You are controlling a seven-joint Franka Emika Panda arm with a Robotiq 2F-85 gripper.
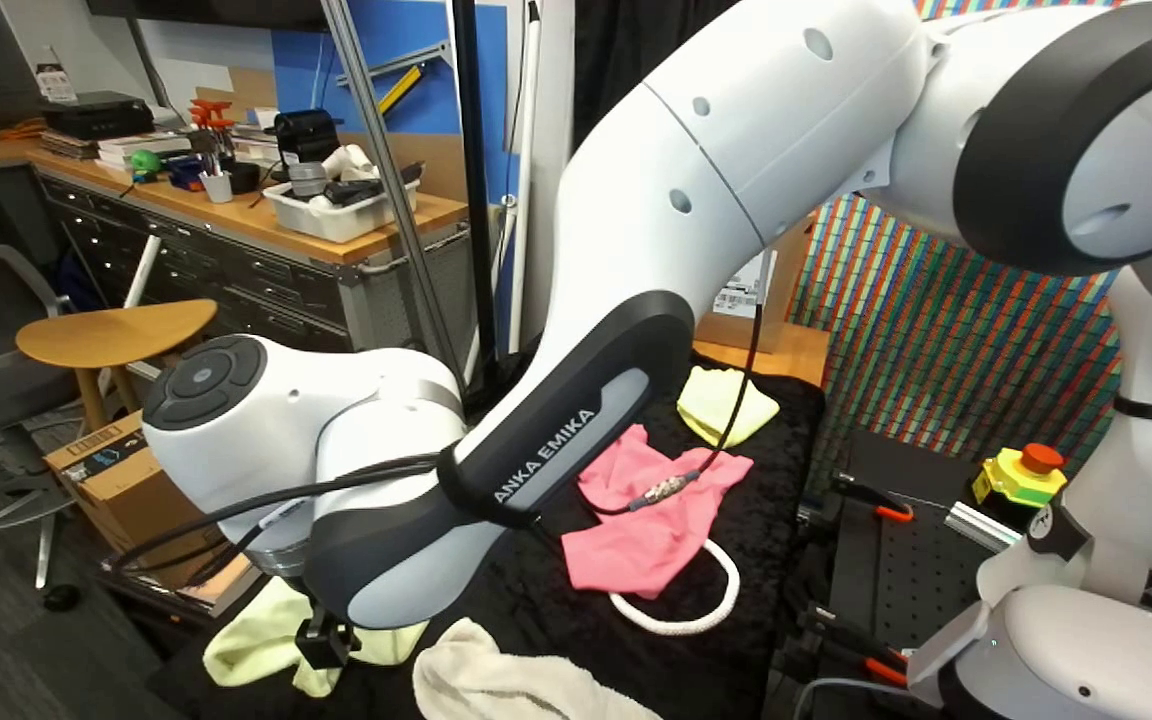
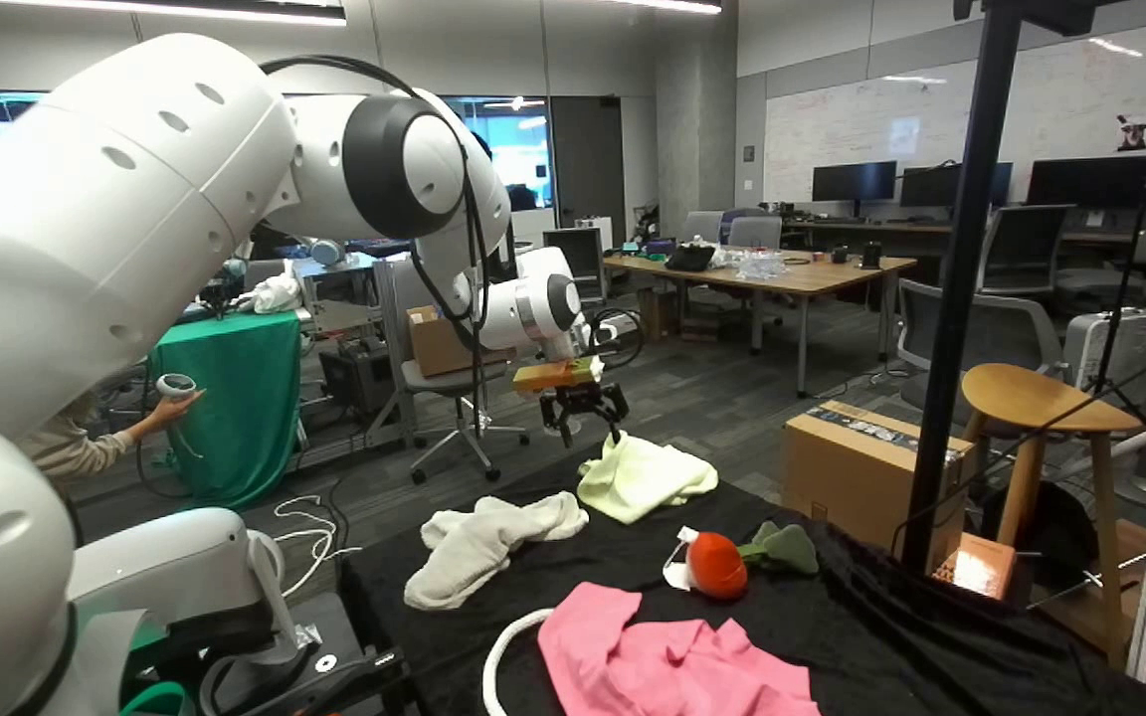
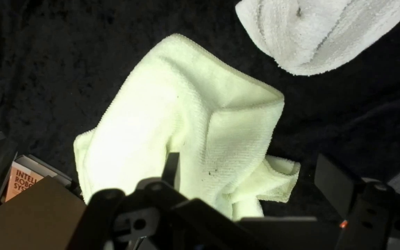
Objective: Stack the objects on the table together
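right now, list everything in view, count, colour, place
table: 1, black, foreground
pale cloth: 1, yellow-green, on table
white cloth: 1, white, beside pale cloth
pink cloth: 1, pink, on table
rope loop: 1, white, partly under pink cloth
yellow cloth: 1, yellow, near pink cloth
red item: 1, red, on table
leafy piece: 1, green, by red item
stool: 1, tan, on floor
workbench: 1, tan, behind stool
cardboard boxes: several, brown, around table
chairs: several, grey, background
controller: 1, white, background
smaller clutter: uncounted, mixed, background
hand: 1, skin-toned, on controller
robot arm: 1, mostly white, over table
gripper: 1, black, open over pale cloth
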